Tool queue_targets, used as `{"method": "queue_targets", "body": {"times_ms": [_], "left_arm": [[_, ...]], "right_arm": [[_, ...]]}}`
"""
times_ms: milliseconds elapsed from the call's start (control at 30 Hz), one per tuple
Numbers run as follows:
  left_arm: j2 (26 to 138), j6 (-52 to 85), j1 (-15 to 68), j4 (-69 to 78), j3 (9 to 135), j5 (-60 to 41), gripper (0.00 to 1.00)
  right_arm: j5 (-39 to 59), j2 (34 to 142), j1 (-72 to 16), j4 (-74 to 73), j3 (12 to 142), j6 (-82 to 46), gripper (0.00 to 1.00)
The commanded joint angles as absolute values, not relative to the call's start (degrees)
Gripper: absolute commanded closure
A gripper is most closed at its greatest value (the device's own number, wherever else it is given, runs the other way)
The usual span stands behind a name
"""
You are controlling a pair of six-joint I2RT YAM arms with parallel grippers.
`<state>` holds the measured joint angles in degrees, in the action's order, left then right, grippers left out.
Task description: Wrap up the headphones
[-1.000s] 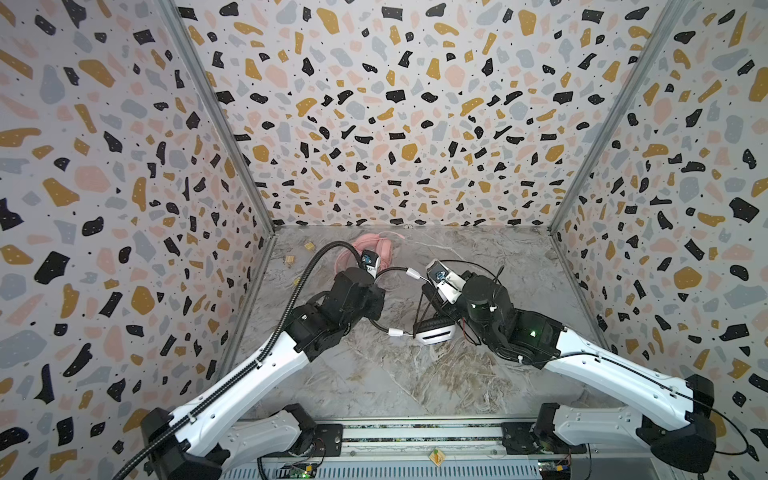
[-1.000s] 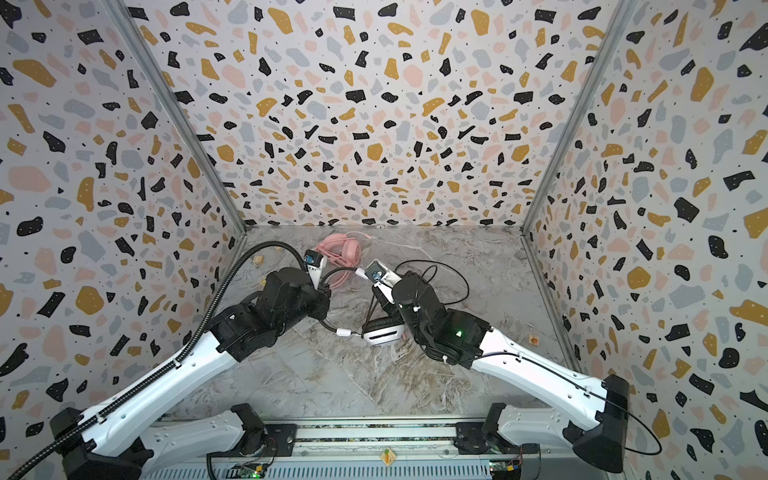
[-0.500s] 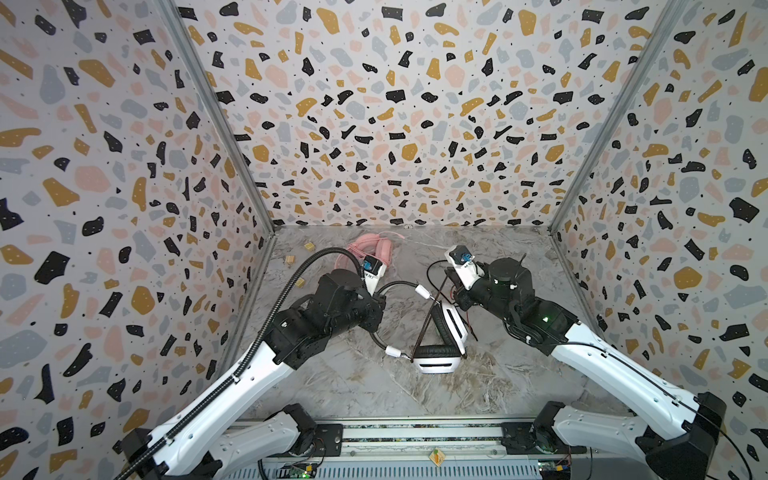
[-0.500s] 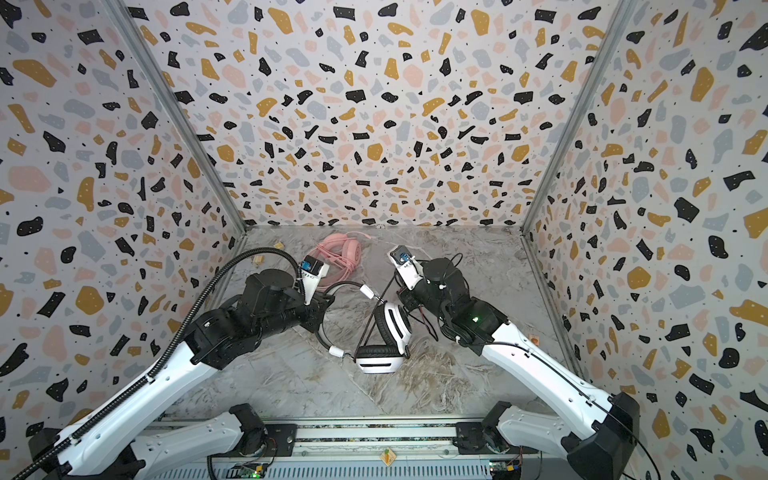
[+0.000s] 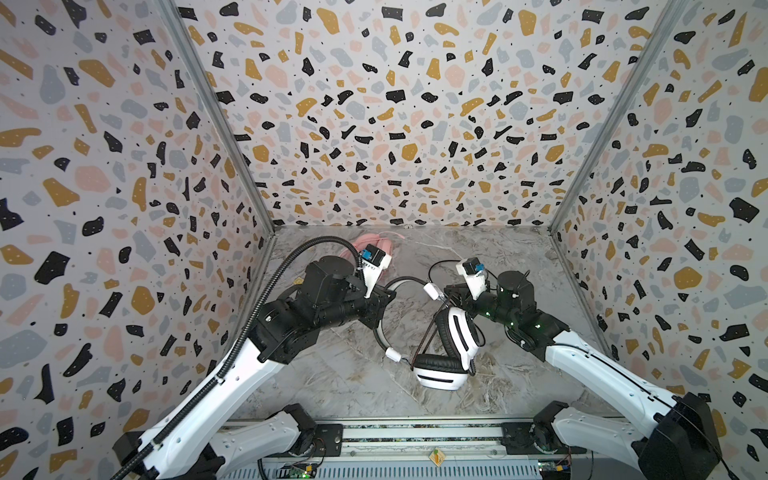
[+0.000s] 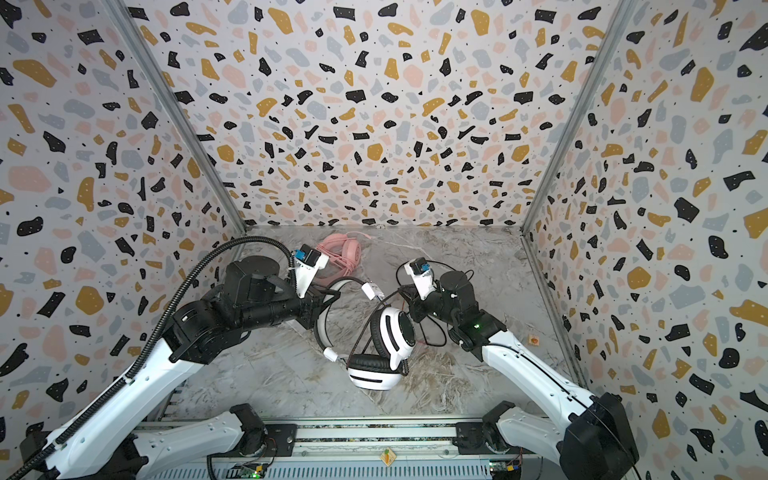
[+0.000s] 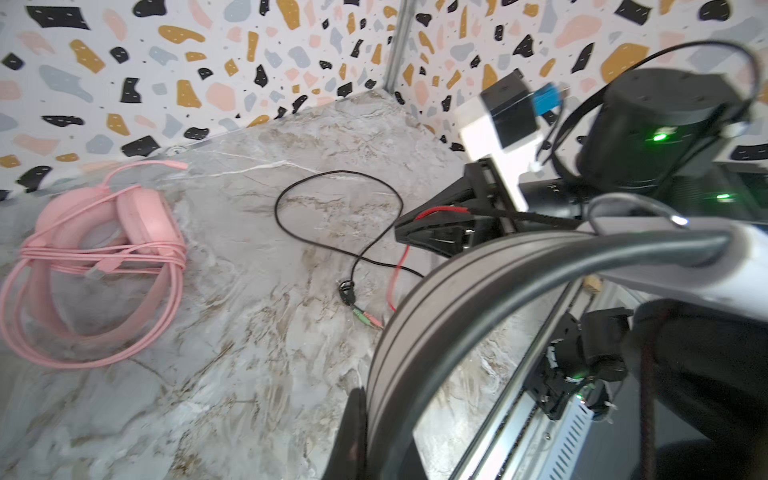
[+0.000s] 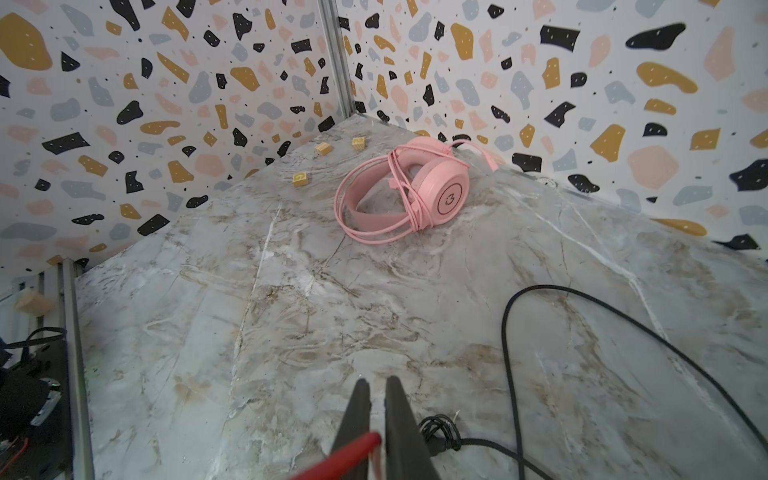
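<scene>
Terrazzo-patterned walls (image 5: 395, 124) enclose on three sides a grey marble-patterned bench (image 5: 332, 374); two white-and-black arms reach in from its front edge.

The left arm (image 5: 232, 374) carries the left gripper (image 5: 380, 309), pressed together on the white headband (image 6: 319, 332) of the white-and-black over-ear headset (image 5: 455, 340). This headset is held up over the middle of the bench, toward the front edge. Both black-cushioned earcups hang above the bench.

The right arm (image 5: 602, 374) carries the right gripper (image 8: 376, 395), jaws nearly together and pinching a red stretch of that headset's black braided cord (image 8: 505, 332).

The all-pink over-ear headset (image 8: 440, 187) lies near the back edge, toward the back-left corner, with its pink cord bound round the earcups in several turns.

The black braided cord lies in loose loops between its headset and the back-right corner. It ends in small green and pink plugs (image 7: 365, 320) lying free on the bench. Three small wooden cubes (image 8: 300, 178) lie near the back-left corner.

Progress, as judged: the all-pink over-ear headset is wrapped. The white-and-black over-ear headset is gripped for winding, but no completed turn of cord round it can be made out. Nearly all of the second wrap is therefore left to do.
</scene>
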<state>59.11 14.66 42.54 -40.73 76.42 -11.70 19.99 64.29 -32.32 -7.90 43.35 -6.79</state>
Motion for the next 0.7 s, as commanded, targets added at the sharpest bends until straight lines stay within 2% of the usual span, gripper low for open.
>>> {"method": "queue_targets", "body": {"times_ms": [0, 267, 433, 667], "left_arm": [[58.5, 19.0, 42.8, -33.9, 80.8, -19.3, 1.0], [58.9, 21.2, 42.9, -33.1, 85.0, -19.7, 1.0], [59.7, 23.2, 42.9, -33.5, 86.6, -19.7, 1.0], [60.1, 24.2, 42.9, -33.4, 87.7, -18.4, 1.0]], "right_arm": [[26.5, 66.4, -31.5, -15.5, 42.9, -11.2, 0.89], [29.3, 71.7, -31.4, -22.3, 39.6, -13.1, 0.88], [31.4, 73.6, -31.3, -26.0, 39.3, -14.2, 0.83], [35.8, 75.5, -31.3, -30.1, 37.3, -16.5, 0.69]]}}
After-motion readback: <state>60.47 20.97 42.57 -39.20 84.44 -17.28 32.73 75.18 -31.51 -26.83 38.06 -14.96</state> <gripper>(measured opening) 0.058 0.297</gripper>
